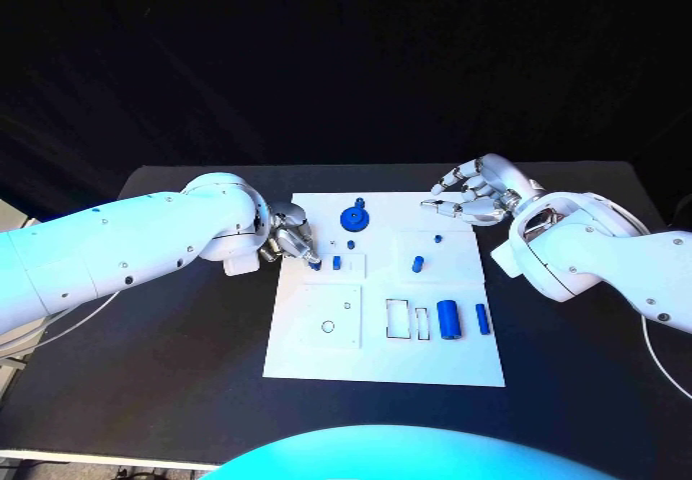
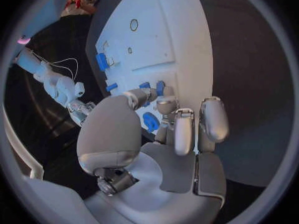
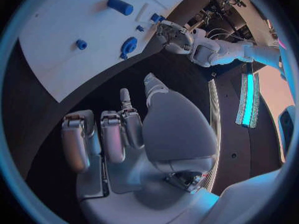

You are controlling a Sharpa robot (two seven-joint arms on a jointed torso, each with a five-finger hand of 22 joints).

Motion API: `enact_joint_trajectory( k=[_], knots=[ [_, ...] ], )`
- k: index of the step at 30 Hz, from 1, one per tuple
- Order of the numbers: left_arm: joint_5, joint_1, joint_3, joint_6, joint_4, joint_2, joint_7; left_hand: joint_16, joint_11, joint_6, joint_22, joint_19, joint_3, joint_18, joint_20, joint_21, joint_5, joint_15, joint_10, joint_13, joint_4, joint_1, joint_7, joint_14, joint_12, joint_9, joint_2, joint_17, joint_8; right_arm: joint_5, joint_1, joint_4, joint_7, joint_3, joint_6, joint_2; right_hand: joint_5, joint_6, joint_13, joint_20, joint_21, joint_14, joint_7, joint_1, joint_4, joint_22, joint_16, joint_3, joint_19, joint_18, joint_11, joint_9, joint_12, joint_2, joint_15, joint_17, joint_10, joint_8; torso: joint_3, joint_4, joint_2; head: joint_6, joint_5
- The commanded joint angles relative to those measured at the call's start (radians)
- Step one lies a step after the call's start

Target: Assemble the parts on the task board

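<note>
The white task board [image 1: 382, 350] lies mid-table. Blue parts on it: a round knob-like piece [image 1: 355, 217] near the far edge, several small pegs [image 1: 338, 263] [image 1: 418, 265], a thick cylinder [image 1: 449, 319] and a thinner one [image 1: 483, 319]. My left hand [image 1: 293, 240] hovers at the board's left edge. Its fingertips [image 2: 167, 103] are right by another small peg [image 1: 315, 266] [image 2: 160, 87], and I cannot tell whether they touch it. My right hand [image 1: 476, 192] hangs over the table beyond the board's far right corner, fingers apart, holding nothing. The right wrist view shows the board [image 3: 69, 64] and the round piece [image 3: 129, 46].
The board carries a raised square plate with round holes, and rectangular slots [image 1: 398, 317] beside it. Black tabletop [image 1: 173, 350] surrounds the board on all sides. A dark curtain hangs behind the table.
</note>
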Motion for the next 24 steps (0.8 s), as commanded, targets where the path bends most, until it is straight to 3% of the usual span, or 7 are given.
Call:
enact_joint_trajectory(
  k=[1, 14, 24],
  knots=[
    [0.009, -0.006, -0.001, -0.028, 0.008, -0.003, 0.016, -0.001, -0.001, 0.01, -0.001, 0.003, 0.167, -0.015, -0.003, 0.003, 0.005, -0.007, 0.006, 0.0, -0.17, 0.001, -0.005, 0.077, 0.003, 0.002, 0.006, 0.145, 0.004, -0.003, -0.001, 0.001, 0.011, 0.0, 0.002, -0.001, 0.004, -0.006, 0.148, -0.008, 0.004, 0.099, -0.001, -0.003, -0.002, 0.263, -0.004, 0.001, 0.105, -0.014, -0.002, 0.002, -0.003, 0.004, -0.006, 0.233, -0.001, 0.005, -0.0003, 0.0008, 0.001, 0.0, -0.001],
    [0.017, -0.01, 0.0, -0.066, 0.021, -0.016, 0.026, 0.0, -0.003, 0.015, 0.002, 0.005, 0.17, -0.015, -0.005, 0.004, 0.015, -0.009, 0.011, 0.004, -0.172, -0.001, -0.007, 0.077, 0.006, 0.003, 0.001, 0.145, 0.005, -0.002, -0.006, -0.001, 0.013, 0.0, 0.002, 0.001, 0.004, -0.007, 0.148, -0.008, 0.004, 0.099, -0.001, -0.002, -0.002, 0.263, -0.004, 0.002, 0.105, -0.014, -0.002, 0.002, -0.002, 0.005, -0.006, 0.233, 0.0, 0.007, 0.0004, 0.0043, -0.001, -0.008, 0.0],
    [0.015, -0.011, 0.0, -0.076, 0.022, -0.018, 0.026, -0.001, -0.004, 0.015, 0.001, 0.004, 0.17, -0.015, -0.005, 0.004, 0.016, -0.009, 0.011, 0.002, -0.172, -0.001, -0.008, 0.077, 0.005, 0.003, 0.001, 0.144, 0.005, -0.001, -0.007, -0.002, 0.013, 0.0, 0.003, 0.001, 0.004, -0.007, 0.148, -0.008, 0.004, 0.099, -0.001, -0.002, -0.002, 0.263, -0.004, 0.002, 0.105, -0.014, -0.002, 0.002, -0.002, 0.005, -0.006, 0.233, 0.0, 0.007, 0.0006, 0.0014, 0.0, -0.008, 0.003]
  ],
)
